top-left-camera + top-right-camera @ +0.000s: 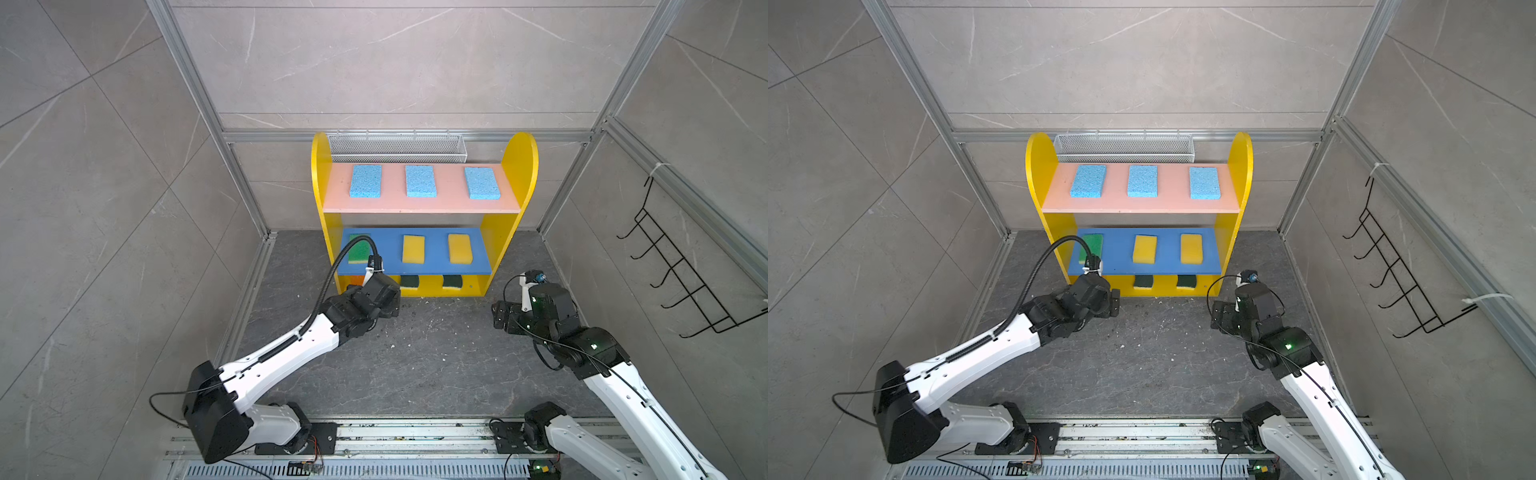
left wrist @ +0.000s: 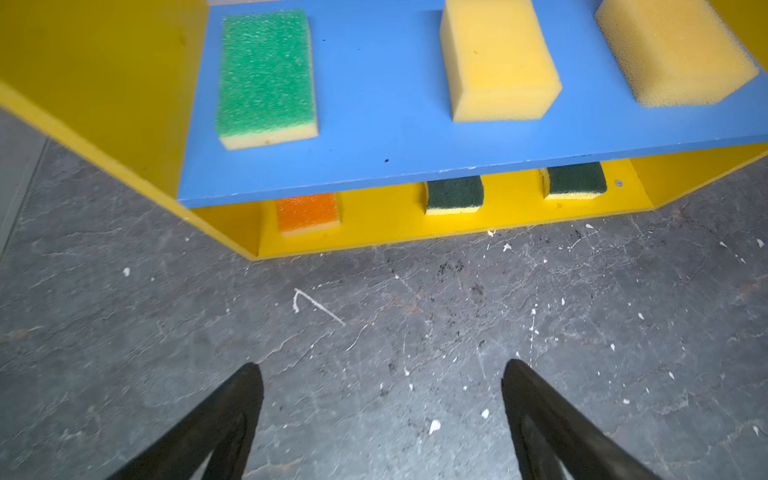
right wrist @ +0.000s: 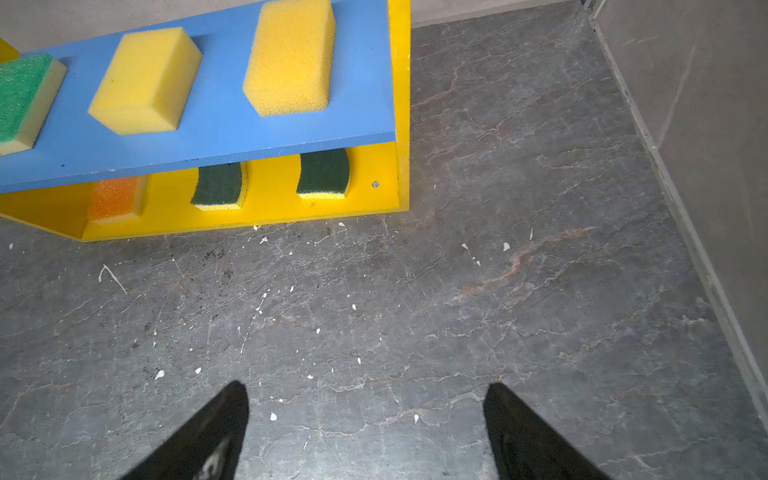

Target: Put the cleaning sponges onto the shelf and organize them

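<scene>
The yellow shelf [image 1: 519,166] stands at the back. Three light blue sponges [image 1: 420,181] lie in a row on its pink top board. A green sponge [image 2: 266,75] and two yellow sponges [image 2: 494,62] sit on the blue middle board. On the yellow bottom board lie an orange sponge [image 2: 306,212] and two dark-green scourers [image 2: 454,194]. My left gripper [image 2: 382,374] hangs open and empty over the floor before the shelf's left end. My right gripper [image 3: 365,392] is open and empty over the floor before the shelf's right end.
A white wire mesh basket [image 1: 397,147] hangs on the back wall behind the shelf. A black wire hook rack [image 1: 681,270] is fixed to the right wall. The dark stone floor [image 1: 415,353] carries small white crumbs. Tiled walls close in both sides.
</scene>
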Robot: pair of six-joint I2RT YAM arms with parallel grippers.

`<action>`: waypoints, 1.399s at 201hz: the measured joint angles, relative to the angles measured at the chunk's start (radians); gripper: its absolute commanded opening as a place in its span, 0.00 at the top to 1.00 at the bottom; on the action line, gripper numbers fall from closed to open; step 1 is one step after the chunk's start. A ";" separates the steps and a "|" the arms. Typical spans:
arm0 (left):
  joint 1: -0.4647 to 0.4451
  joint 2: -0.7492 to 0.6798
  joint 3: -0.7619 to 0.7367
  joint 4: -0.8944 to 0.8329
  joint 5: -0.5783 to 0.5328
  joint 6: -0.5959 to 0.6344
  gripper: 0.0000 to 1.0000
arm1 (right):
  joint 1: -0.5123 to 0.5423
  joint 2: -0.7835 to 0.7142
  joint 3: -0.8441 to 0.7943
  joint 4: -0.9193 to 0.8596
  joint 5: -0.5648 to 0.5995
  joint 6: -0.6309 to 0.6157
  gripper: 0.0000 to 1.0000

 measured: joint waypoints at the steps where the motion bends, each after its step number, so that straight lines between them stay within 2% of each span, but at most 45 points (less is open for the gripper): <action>1: 0.000 -0.005 -0.002 -0.003 -0.001 0.000 0.07 | 0.000 0.001 0.001 0.000 0.002 0.000 0.09; 42: 0.047 -0.089 -0.048 -0.102 -0.027 -0.020 0.05 | 0.000 0.011 0.017 0.000 0.055 -0.018 0.04; 105: 0.327 -0.213 -0.100 -0.171 0.006 -0.023 0.02 | 0.000 0.095 0.092 0.004 0.177 -0.051 0.03; 138: 0.447 -0.327 -0.122 -0.152 0.013 0.021 0.01 | -0.008 0.120 0.079 0.040 0.214 -0.067 0.00; 161: 0.555 -0.346 -0.141 -0.137 0.025 0.050 0.00 | -0.031 0.124 0.047 0.085 0.233 -0.078 0.00; 204: 0.730 -0.277 -0.193 -0.074 0.071 0.076 0.00 | -0.162 0.180 0.009 0.145 0.237 -0.088 0.00; 245: 0.897 -0.267 -0.304 0.039 0.130 0.043 0.00 | -0.398 0.212 -0.078 0.223 0.102 -0.045 0.01; 264: 0.978 -0.263 -0.362 0.106 0.181 0.018 0.00 | -0.431 0.212 -0.141 0.284 0.060 -0.024 0.01; 281: 1.004 -0.245 -0.396 0.165 0.210 0.011 0.00 | -0.433 0.212 -0.207 0.364 0.027 -0.016 0.01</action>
